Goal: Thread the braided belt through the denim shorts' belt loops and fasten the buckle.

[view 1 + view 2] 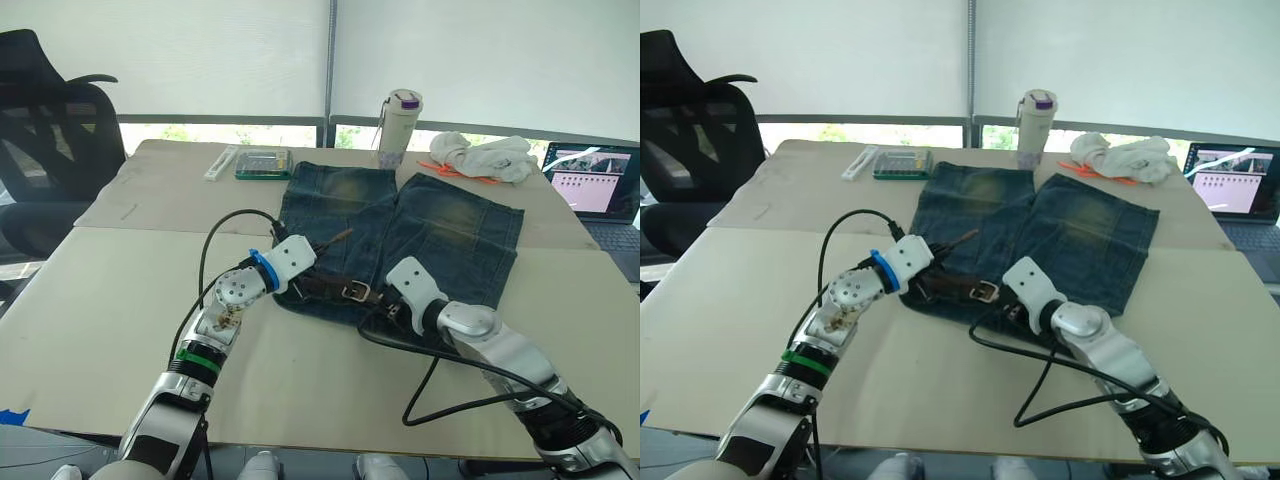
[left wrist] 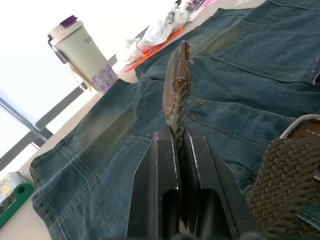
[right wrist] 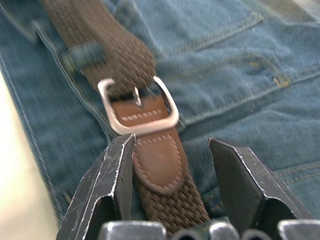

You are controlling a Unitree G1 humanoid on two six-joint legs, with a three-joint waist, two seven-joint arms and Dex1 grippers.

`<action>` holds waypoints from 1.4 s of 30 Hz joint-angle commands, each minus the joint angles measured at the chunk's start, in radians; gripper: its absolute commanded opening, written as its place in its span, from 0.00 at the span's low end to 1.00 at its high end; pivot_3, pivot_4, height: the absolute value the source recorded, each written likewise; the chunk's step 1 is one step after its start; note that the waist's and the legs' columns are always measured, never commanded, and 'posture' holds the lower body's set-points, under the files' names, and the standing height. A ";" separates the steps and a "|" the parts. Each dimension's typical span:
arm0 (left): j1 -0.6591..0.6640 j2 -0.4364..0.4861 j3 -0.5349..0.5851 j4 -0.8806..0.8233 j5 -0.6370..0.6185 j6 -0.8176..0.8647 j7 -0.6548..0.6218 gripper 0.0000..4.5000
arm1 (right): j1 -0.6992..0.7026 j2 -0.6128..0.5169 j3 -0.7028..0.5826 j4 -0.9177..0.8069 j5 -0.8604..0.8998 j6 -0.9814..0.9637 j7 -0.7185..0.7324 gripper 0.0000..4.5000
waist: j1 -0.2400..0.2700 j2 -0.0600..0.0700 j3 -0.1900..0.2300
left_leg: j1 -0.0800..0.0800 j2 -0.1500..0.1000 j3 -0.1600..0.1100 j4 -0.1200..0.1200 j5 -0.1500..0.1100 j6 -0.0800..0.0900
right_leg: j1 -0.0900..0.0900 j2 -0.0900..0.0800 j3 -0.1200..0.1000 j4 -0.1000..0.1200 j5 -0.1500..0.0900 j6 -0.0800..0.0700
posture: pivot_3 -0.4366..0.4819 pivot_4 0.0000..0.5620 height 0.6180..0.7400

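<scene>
Your left gripper pinches the braided belt tip, raised just beside the buckle on the denim shorts waistband. Right gripper fingers spread, straddling the strap behind the buckle. The prong looks seated, probably; pulling could unhook it.

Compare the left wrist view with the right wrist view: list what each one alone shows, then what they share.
Left wrist view alone: the left gripper shut on the belt's leather-capped tip, which stands up between its fingers; beyond, a cup with a purple lid, a white cloth and a green case.

Right wrist view alone: the right gripper, open, with a finger on each side of the leather tab just behind the buckle; the prong through the braid; a belt loop over the strap.

Shared: the braided belt lying on the denim shorts.
</scene>
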 commanded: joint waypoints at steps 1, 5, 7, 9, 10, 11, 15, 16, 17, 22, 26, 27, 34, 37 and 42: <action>-0.021 0.013 -0.006 -0.005 0.012 -0.038 -0.010 0.00 | 0.017 -0.001 0.001 -0.030 -0.030 0.002 0.041 0.58 | 0.000 0.000 0.000 | 0.000 0.000 0.000 0.000 0.000 0.000 | 0.000 0.000 0.000 0.000 0.000 0.000 | 0.48 0.27 0.98; -0.021 0.030 -0.021 0.001 0.028 -0.063 -0.023 0.00 | 0.028 0.010 -0.001 -0.043 -0.049 0.016 0.063 0.58 | -0.001 0.000 0.000 | 0.000 0.000 0.000 0.000 0.000 0.000 | 0.000 0.000 0.000 0.000 0.000 0.000 | 0.48 0.27 0.98; -0.022 0.031 -0.023 0.005 0.026 -0.062 -0.026 0.00 | 0.030 0.017 -0.008 -0.043 -0.053 0.019 0.071 0.58 | -0.002 0.000 0.000 | 0.000 0.000 0.000 0.000 0.000 0.000 | 0.000 0.000 0.000 0.000 0.000 0.000 | 0.48 0.27 0.98; -0.025 0.031 -0.023 0.013 0.026 -0.064 -0.027 0.00 | 0.032 0.021 -0.012 -0.043 -0.060 0.020 0.079 0.58 | -0.002 0.000 0.000 | 0.000 0.000 0.000 0.000 0.000 0.000 | 0.000 0.000 0.000 0.001 0.000 0.000 | 0.48 0.27 0.98; -0.029 0.034 -0.026 0.020 0.033 -0.071 -0.028 0.00 | 0.031 0.022 -0.013 -0.035 -0.073 0.018 0.074 0.58 | -0.002 0.000 0.000 | 0.000 0.000 0.000 0.000 0.000 0.000 | 0.000 0.000 0.000 0.001 0.000 0.000 | 0.48 0.27 0.98; -0.033 0.036 -0.030 0.027 0.039 -0.078 -0.029 0.00 | 0.029 0.025 -0.016 -0.024 -0.088 0.016 0.066 0.58 | -0.002 0.000 0.000 | 0.000 0.000 0.000 0.000 0.000 0.000 | 0.000 0.000 0.000 0.001 0.000 0.000 | 0.48 0.27 0.98; -0.043 0.040 -0.039 0.042 0.058 -0.099 -0.041 0.00 | 0.011 0.030 -0.014 0.011 -0.143 -0.004 0.044 0.58 | -0.001 0.000 0.000 | 0.000 0.000 0.000 0.001 0.000 0.000 | 0.000 0.000 0.000 0.001 0.000 0.000 | 0.48 0.27 0.98; -0.045 0.042 -0.044 0.046 0.064 -0.105 -0.045 0.00 | 0.007 0.034 -0.014 0.019 -0.158 -0.013 0.040 0.58 | -0.001 0.000 0.000 | 0.000 0.000 0.000 0.001 0.000 0.000 | 0.000 0.000 0.000 0.001 0.000 0.000 | 0.48 0.27 0.98; -0.048 0.045 -0.049 0.048 0.071 -0.111 -0.047 0.00 | 0.003 0.033 -0.009 0.026 -0.176 -0.025 0.037 0.58 | 0.000 0.000 0.000 | 0.000 0.000 0.000 0.001 0.000 0.000 | 0.000 0.000 0.000 0.001 0.000 0.000 | 0.48 0.27 0.98; -0.064 0.059 -0.078 0.057 0.108 -0.143 -0.057 0.00 | -0.009 -0.015 0.027 0.077 -0.334 -0.211 0.026 0.24 | 0.002 0.000 0.000 | 0.000 0.000 0.000 0.003 0.000 0.000 | 0.001 0.000 0.000 0.001 0.000 0.000 | 0.48 0.27 0.98; -0.077 0.076 -0.110 0.061 0.155 -0.167 -0.058 0.00 | -0.014 -0.065 0.063 0.125 -0.457 -0.394 0.031 0.00 | 0.003 0.000 0.000 | 0.000 -0.001 0.000 0.003 0.000 0.000 | 0.001 0.000 0.000 0.001 0.000 0.000 | 0.48 0.27 0.98; -0.082 0.082 -0.122 0.063 0.176 -0.175 -0.054 0.00 | -0.015 -0.073 0.069 0.141 -0.485 -0.447 0.027 0.00 | 0.003 0.000 0.000 | 0.000 -0.001 0.000 0.003 0.000 0.000 | 0.000 0.000 0.000 0.001 0.000 0.000 | 0.48 0.27 0.98; -0.114 0.099 -0.163 0.096 0.245 -0.191 -0.046 0.00 | -0.026 -0.065 0.060 0.227 -0.670 -0.702 -0.073 0.00 | 0.000 0.000 0.000 | 0.000 -0.001 0.000 0.003 0.000 0.000 | 0.000 0.000 0.000 0.002 0.000 0.000 | 0.48 0.27 0.98; -0.122 0.098 -0.166 0.106 0.250 -0.189 -0.051 0.00 | -0.020 -0.053 0.050 0.257 -0.712 -0.762 -0.106 0.00 | 0.000 0.000 0.000 | 0.000 -0.001 0.000 0.003 0.000 0.000 | 0.000 0.000 0.000 0.002 0.000 0.000 | 0.48 0.27 0.98; -0.141 0.104 -0.178 0.125 0.277 -0.202 -0.046 0.00 | -0.007 -0.054 0.042 0.313 -0.786 -0.865 -0.171 0.00 | 0.000 0.000 0.000 | 0.000 -0.001 0.000 0.003 0.000 0.000 | 0.000 0.000 0.000 0.002 0.000 0.000 | 0.48 0.27 0.98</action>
